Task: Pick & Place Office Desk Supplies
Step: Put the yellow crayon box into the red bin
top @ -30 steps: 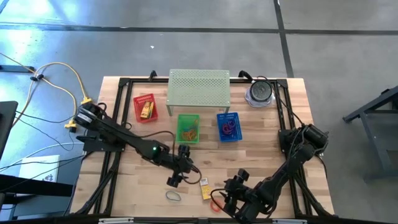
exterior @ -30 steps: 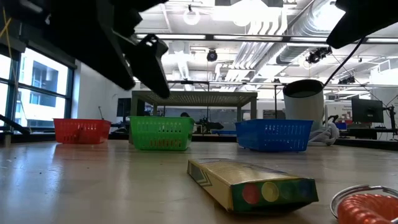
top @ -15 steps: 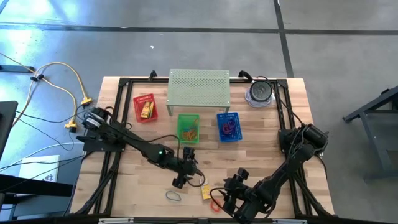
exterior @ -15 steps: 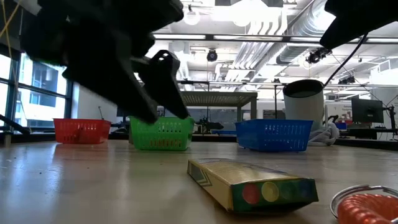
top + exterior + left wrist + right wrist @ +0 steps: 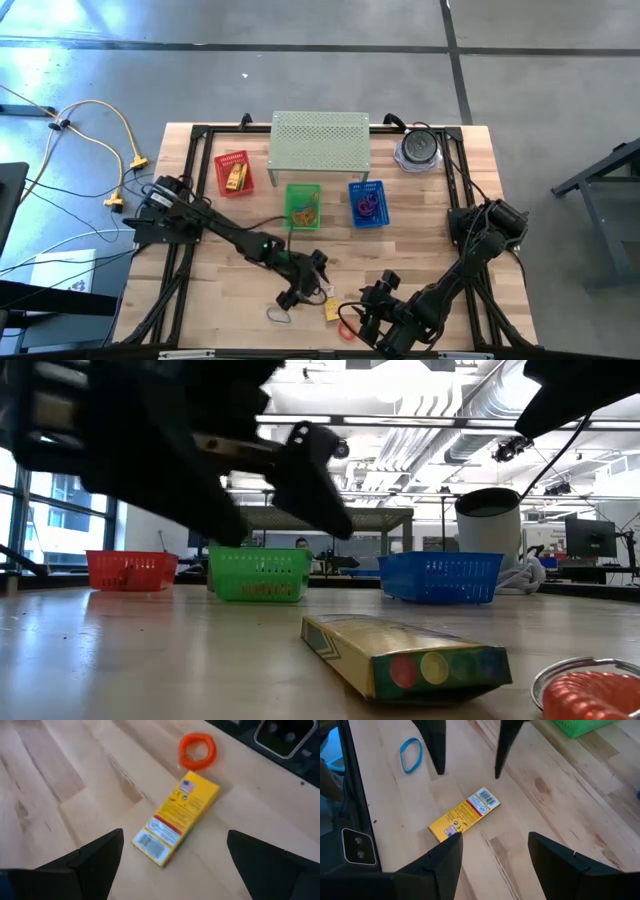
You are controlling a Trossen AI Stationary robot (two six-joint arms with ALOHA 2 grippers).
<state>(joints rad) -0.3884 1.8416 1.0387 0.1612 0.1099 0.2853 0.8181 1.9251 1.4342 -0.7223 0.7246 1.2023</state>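
Note:
A yellow rectangular packet (image 5: 330,308) lies flat on the wood near the table's near edge. It also shows in the left wrist view as the packet (image 5: 175,817) and in the right wrist view as the packet (image 5: 464,815). An orange loop (image 5: 347,328) lies just right of it, and a blue-grey loop (image 5: 278,315) lies to its left. My left gripper (image 5: 305,290) hovers open above the packet's left end, touching nothing. My right gripper (image 5: 358,315) is open and raised above the table near the orange loop, facing the packet.
A red basket (image 5: 234,173) with a yellow packet, a green basket (image 5: 303,205) with orange loops and a blue basket (image 5: 367,204) with red and purple loops stand mid-table. The pale green perforated shelf (image 5: 320,140) and a round container (image 5: 418,148) stand at the far edge. Bare wood lies between baskets and packet.
My left gripper has moved toward the near edge and to the right, coming over the yellow packet, and has stayed open. The packet and both loops have kept their places.

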